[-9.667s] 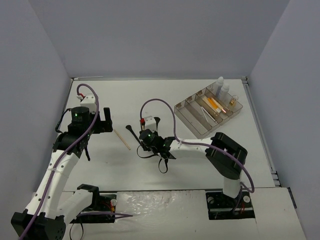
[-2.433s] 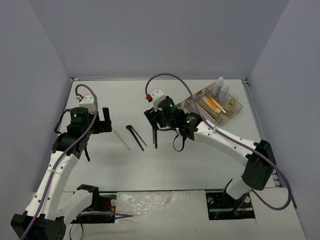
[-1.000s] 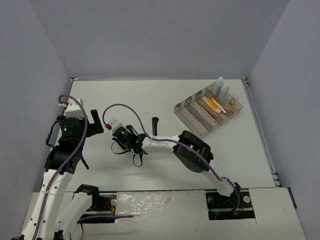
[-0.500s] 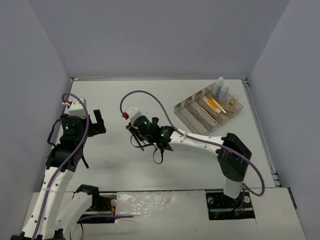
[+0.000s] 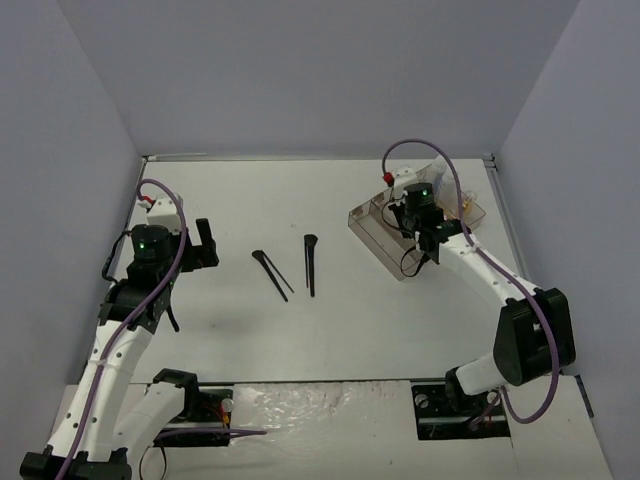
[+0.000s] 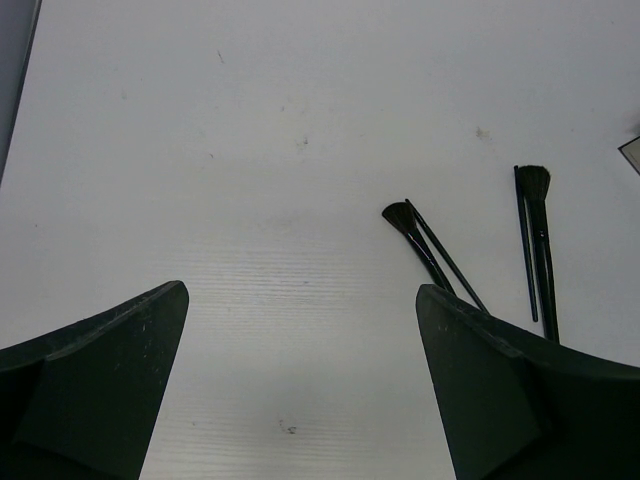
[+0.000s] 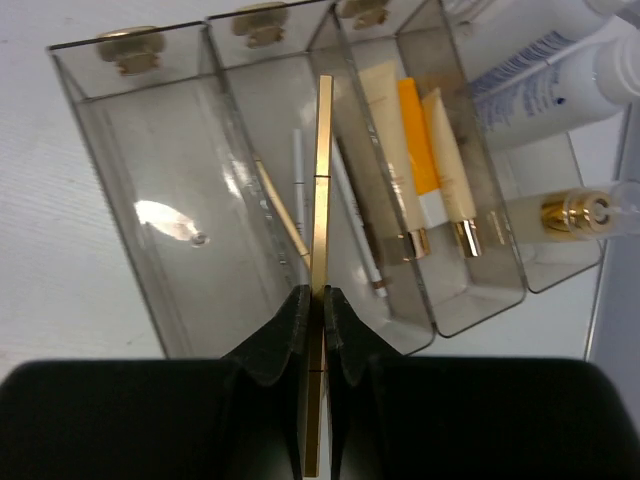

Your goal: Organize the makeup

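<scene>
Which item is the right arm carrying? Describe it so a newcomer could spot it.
Find the clear smoky tray at the table's far right; the right gripper hangs over it. Pinched in its black jaws is a thin gold stick, pointing along the slots. Unlike the tan stick lying in a slot below, it is held above the tray.

Robot lab test cell, not a lived-in room: a bare white counter boxed on three sides by blank grey walls. Two white-and-black arms, left arm and right arm, are bolted at the counter's near edge, with purple cables looping off them. Staged props on the counter: clear divided tray at its far right, black brushes mid-counter.
</scene>
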Controlling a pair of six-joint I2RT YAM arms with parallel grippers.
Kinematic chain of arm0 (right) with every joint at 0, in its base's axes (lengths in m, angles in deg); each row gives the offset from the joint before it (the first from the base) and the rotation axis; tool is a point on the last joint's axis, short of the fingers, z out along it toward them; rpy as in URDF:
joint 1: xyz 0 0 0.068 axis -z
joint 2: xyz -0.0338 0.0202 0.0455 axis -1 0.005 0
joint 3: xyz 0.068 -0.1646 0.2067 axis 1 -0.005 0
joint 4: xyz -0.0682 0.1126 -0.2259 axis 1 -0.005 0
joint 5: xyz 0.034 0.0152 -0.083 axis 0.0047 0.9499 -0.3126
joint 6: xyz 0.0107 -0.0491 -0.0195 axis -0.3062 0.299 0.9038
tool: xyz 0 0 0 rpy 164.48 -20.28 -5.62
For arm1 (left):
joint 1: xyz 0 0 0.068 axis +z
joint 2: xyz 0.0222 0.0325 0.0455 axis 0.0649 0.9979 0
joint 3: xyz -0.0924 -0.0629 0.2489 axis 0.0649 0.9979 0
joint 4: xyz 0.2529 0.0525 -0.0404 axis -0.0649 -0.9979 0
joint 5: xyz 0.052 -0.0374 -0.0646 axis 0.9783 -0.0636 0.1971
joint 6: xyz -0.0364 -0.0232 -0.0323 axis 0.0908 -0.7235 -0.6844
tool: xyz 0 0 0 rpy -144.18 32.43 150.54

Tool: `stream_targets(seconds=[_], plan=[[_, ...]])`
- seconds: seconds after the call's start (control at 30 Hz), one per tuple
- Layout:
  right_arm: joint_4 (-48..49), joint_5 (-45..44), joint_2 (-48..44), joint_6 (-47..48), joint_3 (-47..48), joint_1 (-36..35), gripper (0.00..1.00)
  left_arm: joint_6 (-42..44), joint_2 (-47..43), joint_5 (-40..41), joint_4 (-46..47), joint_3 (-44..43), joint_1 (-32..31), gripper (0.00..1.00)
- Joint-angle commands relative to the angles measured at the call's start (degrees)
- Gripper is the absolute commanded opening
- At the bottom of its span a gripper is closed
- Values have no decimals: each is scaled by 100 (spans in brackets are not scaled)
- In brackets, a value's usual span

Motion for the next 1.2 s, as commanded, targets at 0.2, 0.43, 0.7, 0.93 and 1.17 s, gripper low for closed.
stream_targets(seconds=[0.2,0.43,0.7,0.93,1.17], plan=[[-11,516,880,1070,886,619,0,-85,174,-145,297,-250,40,97],[-4,654,1371,1398,1045,620,0,-89,210,-186,315,-257,47,97],[0,770,1515,1247,1171,611,30,-60,234,-353,354,-274,47,97],[11,884,928,636,1122,527,59,-19,307,-466,621,-500,47,97],[169,352,88,-1000,765,-500,61,162,752,-302,1009,-1202,41,97]])
